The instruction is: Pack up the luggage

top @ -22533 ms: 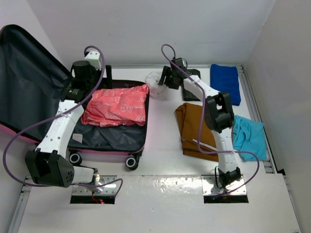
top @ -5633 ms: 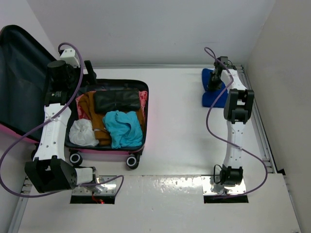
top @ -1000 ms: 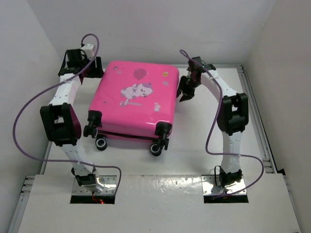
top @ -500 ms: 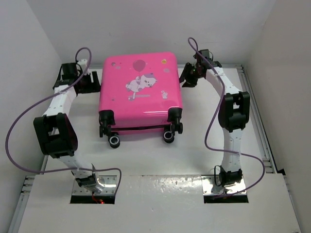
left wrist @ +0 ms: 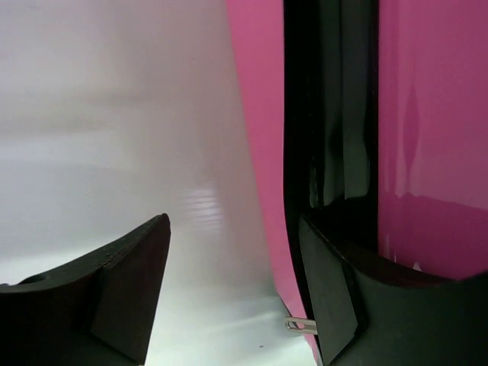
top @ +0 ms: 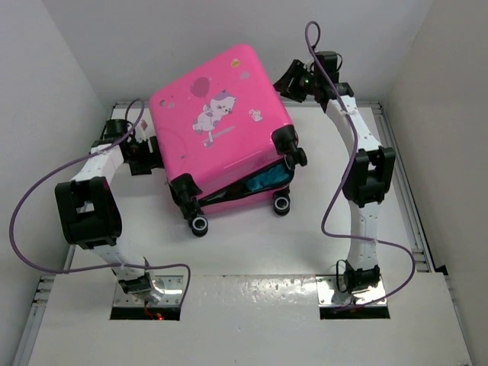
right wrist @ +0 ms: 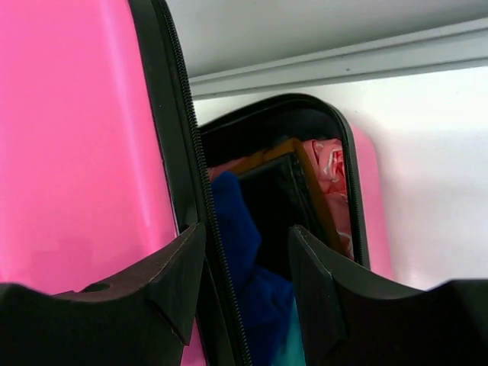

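Your luggage sits near the back of the worktop, more to the left. It is turned at a slant and tipped, with its pink picture side facing up. Its black wheels point toward you. The lid is not shut all the way. There is a gap at the wheel end, and a teal cloth peeks out of it.

Your left arm reaches to the left side of the luggage. The left jaws are spread wide. The pink shell and its black zip edge sit between them, close to one finger. They are not pinching anything.

Your right arm reaches to the far right corner of the luggage. The right jaws are partly open. The lid's black zip edge runs between them, right by one finger, with a space on the other side. Past them you can see inside: a blue cloth, something black and a pink-red bag.
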You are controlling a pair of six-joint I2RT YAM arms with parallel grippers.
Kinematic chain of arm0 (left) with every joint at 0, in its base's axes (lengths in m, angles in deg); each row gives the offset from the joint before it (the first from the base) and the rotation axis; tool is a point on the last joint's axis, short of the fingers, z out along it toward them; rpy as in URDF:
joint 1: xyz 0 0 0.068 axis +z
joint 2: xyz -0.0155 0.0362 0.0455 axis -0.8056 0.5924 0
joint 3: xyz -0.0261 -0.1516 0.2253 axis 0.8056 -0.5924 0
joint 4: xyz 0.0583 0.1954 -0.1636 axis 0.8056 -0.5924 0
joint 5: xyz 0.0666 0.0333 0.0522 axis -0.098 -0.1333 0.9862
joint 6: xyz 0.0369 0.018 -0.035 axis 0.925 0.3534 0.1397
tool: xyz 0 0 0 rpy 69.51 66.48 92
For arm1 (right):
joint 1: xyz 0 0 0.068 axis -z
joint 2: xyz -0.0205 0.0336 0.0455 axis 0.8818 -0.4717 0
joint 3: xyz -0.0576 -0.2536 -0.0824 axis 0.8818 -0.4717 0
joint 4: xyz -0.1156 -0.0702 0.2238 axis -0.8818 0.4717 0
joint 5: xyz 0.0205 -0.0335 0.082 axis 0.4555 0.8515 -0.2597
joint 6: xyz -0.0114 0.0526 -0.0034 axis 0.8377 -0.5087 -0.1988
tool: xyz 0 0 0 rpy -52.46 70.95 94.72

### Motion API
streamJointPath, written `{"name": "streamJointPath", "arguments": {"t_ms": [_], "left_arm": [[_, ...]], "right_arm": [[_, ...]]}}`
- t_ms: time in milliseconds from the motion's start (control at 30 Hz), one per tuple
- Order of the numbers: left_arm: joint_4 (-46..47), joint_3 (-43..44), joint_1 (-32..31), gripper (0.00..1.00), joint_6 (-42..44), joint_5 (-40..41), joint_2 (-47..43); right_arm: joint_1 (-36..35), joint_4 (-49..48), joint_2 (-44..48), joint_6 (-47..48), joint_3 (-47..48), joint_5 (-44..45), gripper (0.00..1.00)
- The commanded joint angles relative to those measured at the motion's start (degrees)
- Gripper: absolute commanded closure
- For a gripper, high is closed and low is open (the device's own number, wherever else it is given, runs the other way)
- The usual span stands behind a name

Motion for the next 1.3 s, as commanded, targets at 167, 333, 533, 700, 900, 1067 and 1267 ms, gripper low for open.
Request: {"name": "streamJointPath", "arguments": {"t_ms": [167, 333, 533, 700, 900, 1067, 1267], "left_arm": [[6.7, -0.7, 1.0, 0.26, -3.4, -10.8, -4.5], [7.8, -3.2, 4.5, 0.26, -3.9, -10.4, -7.9], [8.4, -9.1, 9.3, 0.23, -1.9, -9.9, -14.3], [8.9, -11.0, 11.6, 0.22, -1.9, -9.2, -16.3], [10.1, -10.5, 15.4, 0.20, -1.9, -7.6, -16.8], [11.3, -11.0, 18.1, 0.18, -3.0, -6.3, -17.4], [12.5, -12.2, 19.5, 0.20, -4.3, -8.9, -16.1]], "right_arm": [[-3.2, 3.2, 2.8, 3.7, -5.0, -11.1, 0.64], [-1.5, 4.5, 3.2, 7.8, -9.5, -10.3, 0.57], [0.7, 4.6, 1.8, 10.9, -7.4, -7.2, 0.46], [6.1, 5.3, 7.3, 19.2, -5.1, -4.0, 0.38], [9.7, 12.7, 25.1, 30.3, -16.0, -18.5, 0.31], [9.3, 10.7, 56.0, 44.1, -54.6, -21.2, 0.76], [-1.0, -7.0, 84.0, 65.8, -90.0, -20.2, 1.00]]}}
